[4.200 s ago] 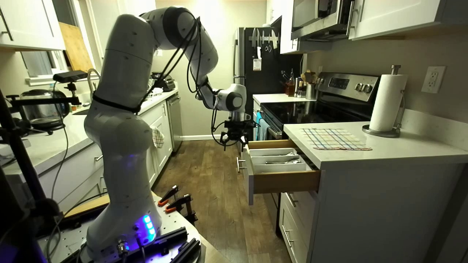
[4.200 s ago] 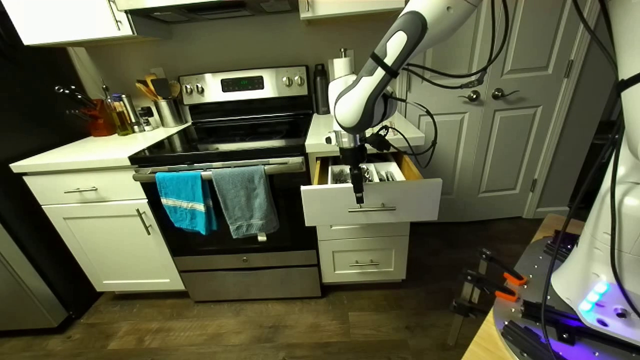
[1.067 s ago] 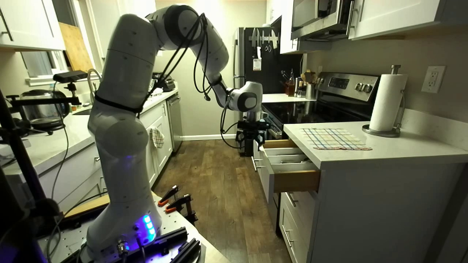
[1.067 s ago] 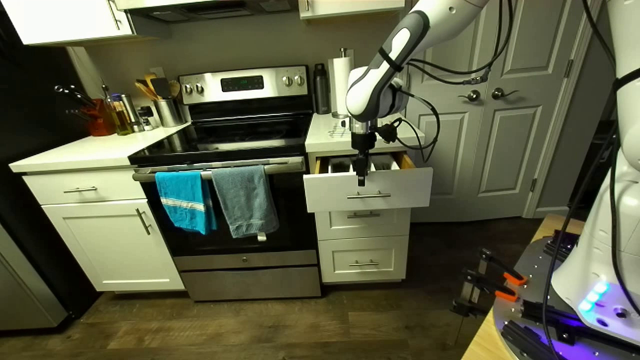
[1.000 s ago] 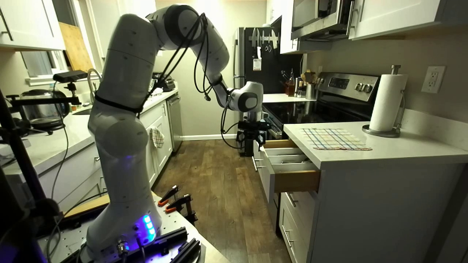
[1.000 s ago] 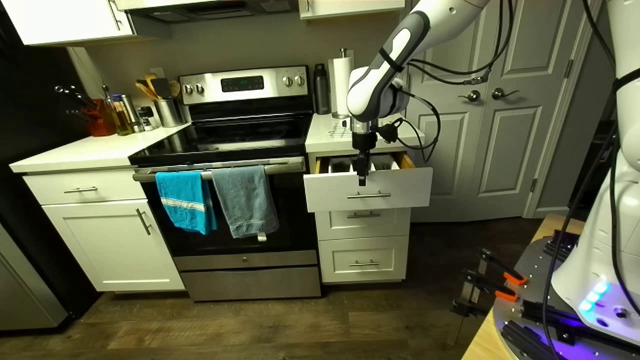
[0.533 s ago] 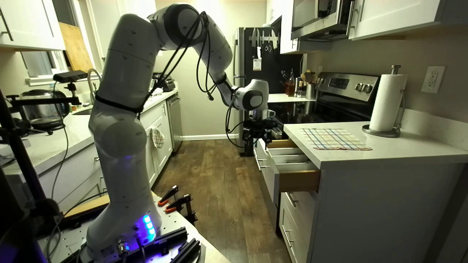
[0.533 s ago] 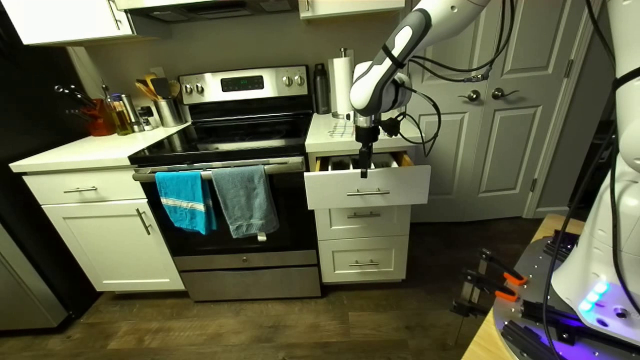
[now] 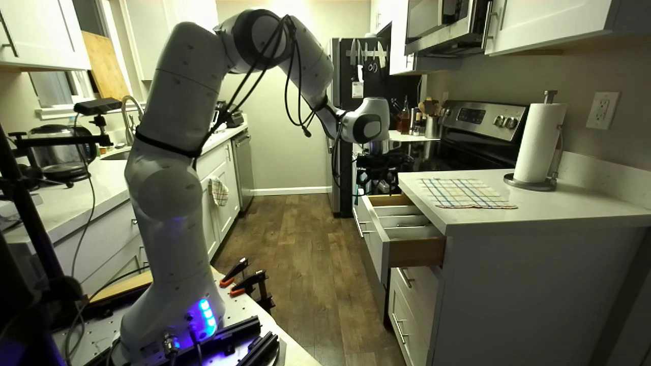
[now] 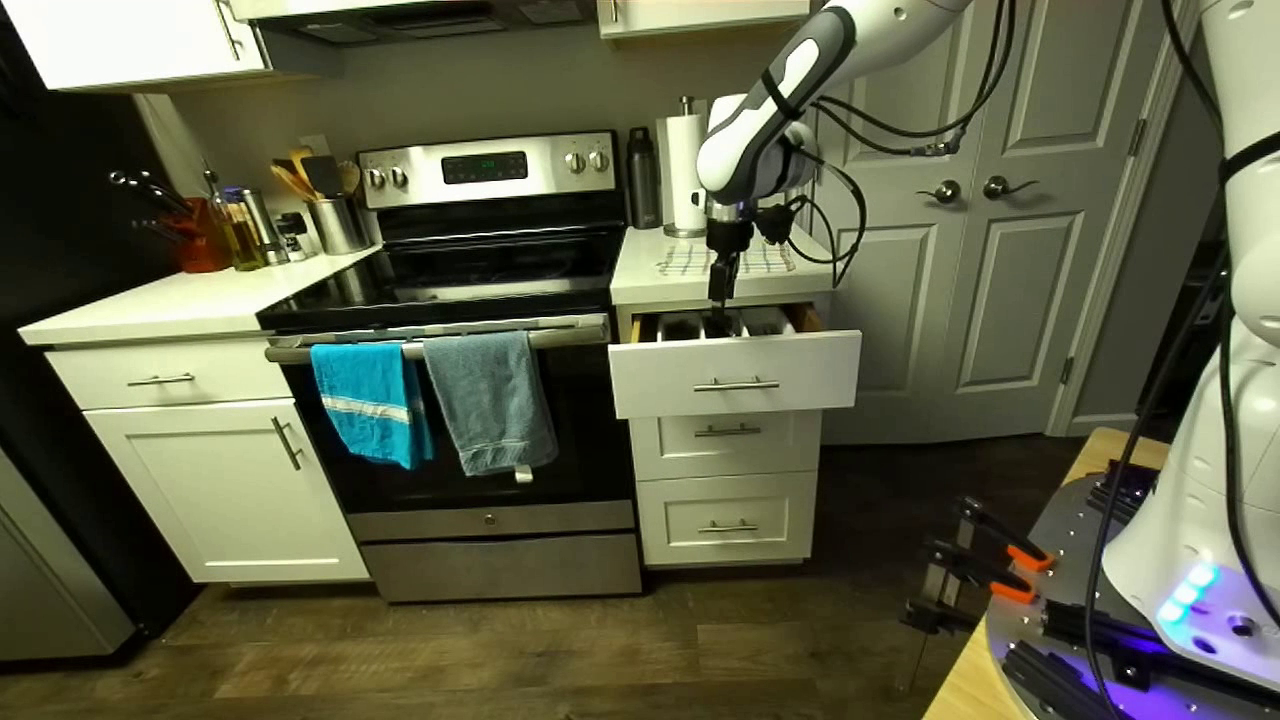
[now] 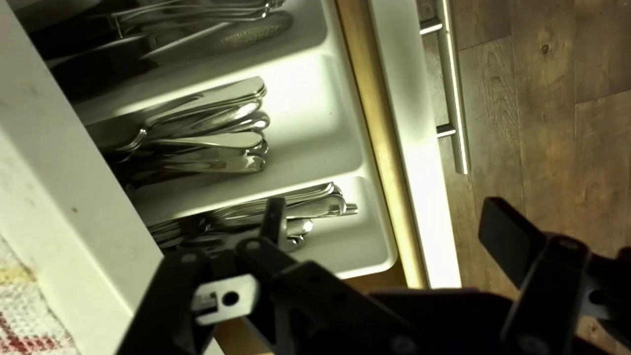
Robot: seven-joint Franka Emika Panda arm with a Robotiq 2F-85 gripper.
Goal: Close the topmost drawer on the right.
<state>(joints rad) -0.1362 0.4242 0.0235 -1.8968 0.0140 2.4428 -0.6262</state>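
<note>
Your gripper (image 11: 387, 222) is spread wide, nothing grasped, 1 finger (image 11: 510, 239) each side of the drawer's (image 10: 735, 362) front in the wrist view, probably so you can push it home. The drawer juts partway out below the counter's (image 9: 559, 206) front edge, between its corners.

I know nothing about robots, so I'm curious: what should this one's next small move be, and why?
I'd probably ease the gripper outward until both fingers sit outside the front panel, so it can push. The topmost drawer stands open, and in the wrist view the spread fingers show either side of the panel: one over the cutlery, one over the floor.
</note>
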